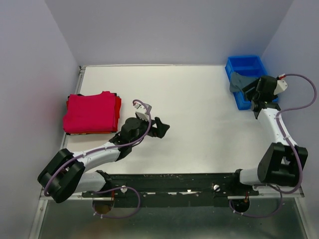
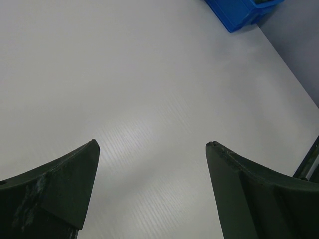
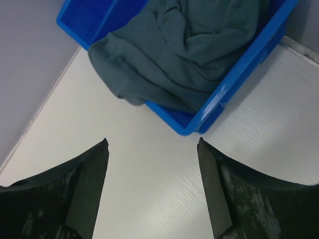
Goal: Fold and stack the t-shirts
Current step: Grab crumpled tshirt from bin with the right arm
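Folded red t-shirts [image 1: 91, 113] lie stacked at the table's left edge. A crumpled dark slate grey-teal t-shirt [image 1: 239, 82] hangs over the near-left rim of the blue bin; it also shows in the right wrist view [image 3: 184, 55]. My left gripper [image 1: 163, 128] is open and empty over bare table right of the red stack; in its wrist view [image 2: 152, 144] only table lies between the fingers. My right gripper [image 1: 253, 92] is open and empty over the near part of the bin; in its wrist view [image 3: 152, 142] the bin's corner shows just above the fingertips.
The blue plastic bin [image 1: 249, 64] stands at the far right corner, also seen in the right wrist view [image 3: 234, 84] and the left wrist view [image 2: 239, 12]. Grey walls close the table on three sides. The white table [image 1: 194, 114] spans the middle.
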